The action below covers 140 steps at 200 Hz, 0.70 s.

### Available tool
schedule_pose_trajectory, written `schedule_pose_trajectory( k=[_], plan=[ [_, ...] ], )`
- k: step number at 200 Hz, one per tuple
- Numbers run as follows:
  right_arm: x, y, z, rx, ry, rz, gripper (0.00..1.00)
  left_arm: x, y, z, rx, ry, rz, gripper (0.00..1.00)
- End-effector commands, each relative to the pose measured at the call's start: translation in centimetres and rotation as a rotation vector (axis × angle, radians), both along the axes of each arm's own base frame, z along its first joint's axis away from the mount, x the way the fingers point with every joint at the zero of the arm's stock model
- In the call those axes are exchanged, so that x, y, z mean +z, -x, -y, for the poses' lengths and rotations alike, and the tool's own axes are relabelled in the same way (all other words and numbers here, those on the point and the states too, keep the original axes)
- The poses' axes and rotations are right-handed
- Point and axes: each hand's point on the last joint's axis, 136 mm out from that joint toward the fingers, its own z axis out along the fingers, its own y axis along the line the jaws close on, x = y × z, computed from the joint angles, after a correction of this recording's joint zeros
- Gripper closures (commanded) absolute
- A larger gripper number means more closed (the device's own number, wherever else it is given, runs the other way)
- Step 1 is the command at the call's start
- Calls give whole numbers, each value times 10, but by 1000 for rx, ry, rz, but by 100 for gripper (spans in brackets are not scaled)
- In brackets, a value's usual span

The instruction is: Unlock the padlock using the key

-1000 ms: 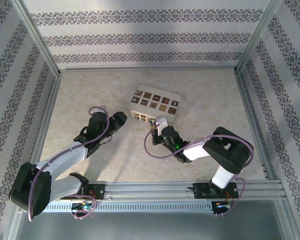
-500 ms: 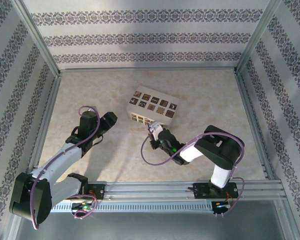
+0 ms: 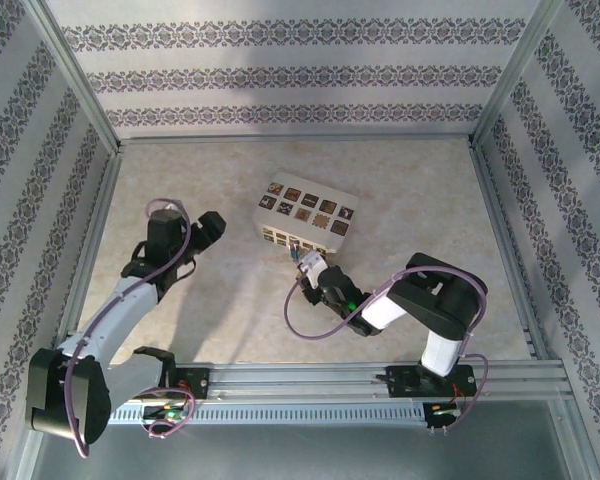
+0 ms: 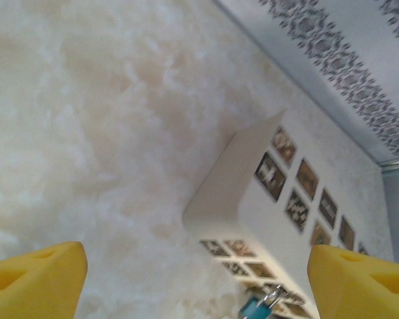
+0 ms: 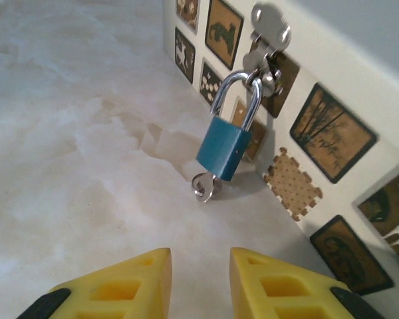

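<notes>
Finds key (image 5: pixel 203 186) seated in blue padlock (image 5: pixel 223 149) on box (image 5: pixel 299 73); judges shackle released. Notes right gripper (image 5: pixel 201 266) ajar, left gripper (image 4: pixel 198 279) wide, both empty.

Setting: robot test cell, lab-type enclosure.
Walls: patterned panels (image 3: pixel 280 75) held in aluminium posts (image 3: pixel 77 75).
Counter: marbled counter (image 3: pixel 420 200), edged by metal framing.
Mounting: arm bases (image 3: pixel 435 360) bolted to a slotted rail (image 3: pixel 310 378).

Two black-and-white arms (image 3: pixel 122 303) trail looping purple cables (image 3: pixel 287 310) and end in yellow fingers (image 5: pixel 120 289).
</notes>
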Motion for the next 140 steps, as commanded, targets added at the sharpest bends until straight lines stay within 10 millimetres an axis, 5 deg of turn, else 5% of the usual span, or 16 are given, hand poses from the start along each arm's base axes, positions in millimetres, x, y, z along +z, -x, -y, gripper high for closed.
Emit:
schedule_pose_trajectory(
  k=[1,22,89,140],
  plan=[
    [20,5,3,-16,-56,3,67,9,-10,5,-109,-63,0,12],
    [32,9,7,-29,-109,-56,66,7,-26,17,-209,-80,-31,11],
    [37,-2,31,-94,-305,-270,87,-30,-87,59,-447,8,-154,11],
    [34,-16,36,-118,-321,-307,89,-66,-102,76,-546,4,-262,14]
  ],
)
